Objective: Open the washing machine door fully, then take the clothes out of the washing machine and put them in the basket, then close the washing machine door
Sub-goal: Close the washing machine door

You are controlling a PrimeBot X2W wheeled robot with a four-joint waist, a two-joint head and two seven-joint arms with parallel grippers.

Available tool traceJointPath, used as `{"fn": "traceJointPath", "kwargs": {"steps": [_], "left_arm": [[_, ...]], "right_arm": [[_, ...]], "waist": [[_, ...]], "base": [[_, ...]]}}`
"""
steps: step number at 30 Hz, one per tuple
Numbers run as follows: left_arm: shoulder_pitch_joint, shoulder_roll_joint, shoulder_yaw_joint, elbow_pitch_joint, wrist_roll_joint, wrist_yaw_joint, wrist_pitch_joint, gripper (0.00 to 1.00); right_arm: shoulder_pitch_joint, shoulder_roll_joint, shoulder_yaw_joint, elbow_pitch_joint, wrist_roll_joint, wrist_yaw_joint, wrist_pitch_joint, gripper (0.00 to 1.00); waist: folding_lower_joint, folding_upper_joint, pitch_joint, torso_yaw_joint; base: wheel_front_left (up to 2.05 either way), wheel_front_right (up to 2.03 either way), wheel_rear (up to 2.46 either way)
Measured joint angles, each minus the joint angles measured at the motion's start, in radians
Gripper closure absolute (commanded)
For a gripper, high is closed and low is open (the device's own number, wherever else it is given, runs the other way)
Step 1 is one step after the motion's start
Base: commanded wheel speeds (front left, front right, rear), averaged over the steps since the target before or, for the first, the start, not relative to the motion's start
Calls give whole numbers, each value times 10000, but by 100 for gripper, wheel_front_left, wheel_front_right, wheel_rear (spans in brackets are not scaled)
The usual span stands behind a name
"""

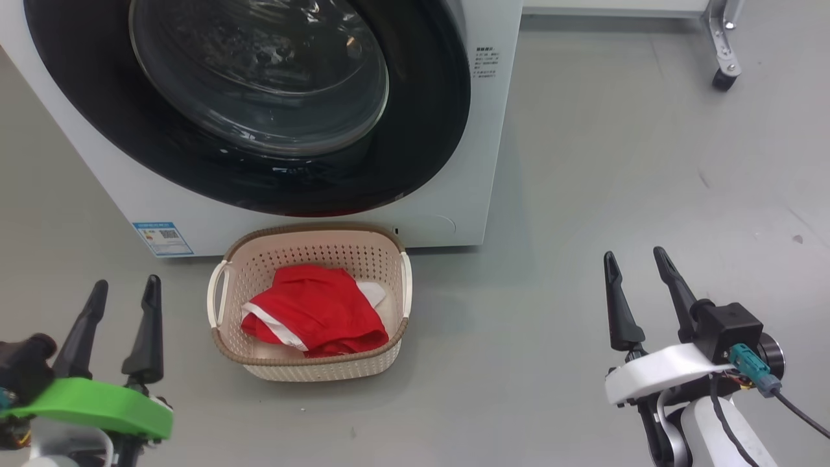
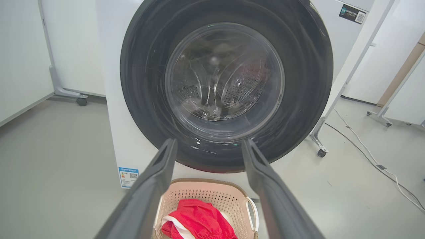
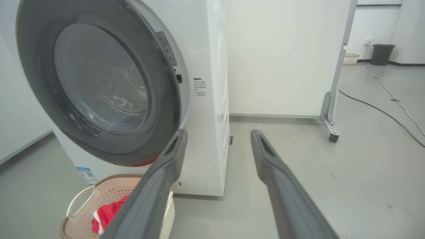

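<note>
**Door looks shut, clothes in basket: little left**

Left end effector (image 1: pixel 126 283) low-left, right end effector (image 1: pixel 635 253) low-right: both spread wide, holding nothing, fingers pointing fwd. Clothes (image 1: pixel 318 308) in basket (image 1: pixel 318 228) on floor, just in front of washing machine (image 1: pixel 499 130), nearer left side. Washing machine door (image 1: pixel 415 130) ahead & above basket, seemingly flush w/ front; latch not confirmable. If final push needed: left arm prob. better placed, door dead ahead in its wrist view; right off toward machine's side.
</note>
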Motion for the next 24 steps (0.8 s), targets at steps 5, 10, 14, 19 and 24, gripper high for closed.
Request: {"fn": "traceJointPath", "kwargs": {"steps": [5, 10, 14, 19, 24], "left_arm": [[345, 117, -539, -17, 1392, 550, -433, 0], [702, 100, -930, 46, 2196, 1032, -656, 0], [988, -54, -1220, 136, 2637, 1452, -851, 0], [1155, -211, -1356, 221, 2746, 1701, -953, 0], [1173, -362, -1425, 222, 2801, 1770, -1043, 0]], "right_arm": [[366, 2, -58, 27, -29, 2, 0, 0], [685, 0, -69, 54, -92, 4, 0, 0], [883, 2, -88, 65, -169, 4, 0, 0], [1091, 4, -82, 67, -182, 6, 0, 0], [1170, 8, -79, 65, -253, 6, 0, 0]], "waist": [[0, 0, -314, -91], [0, 0, -518, -159], [0, 0, -648, -157], [0, 0, -715, -144], [0, 0, -734, -125]], "base": [[0, 0, 0], [0, 0, 0], [0, 0, 0], [0, 0, 0], [0, 0, 0]]}}
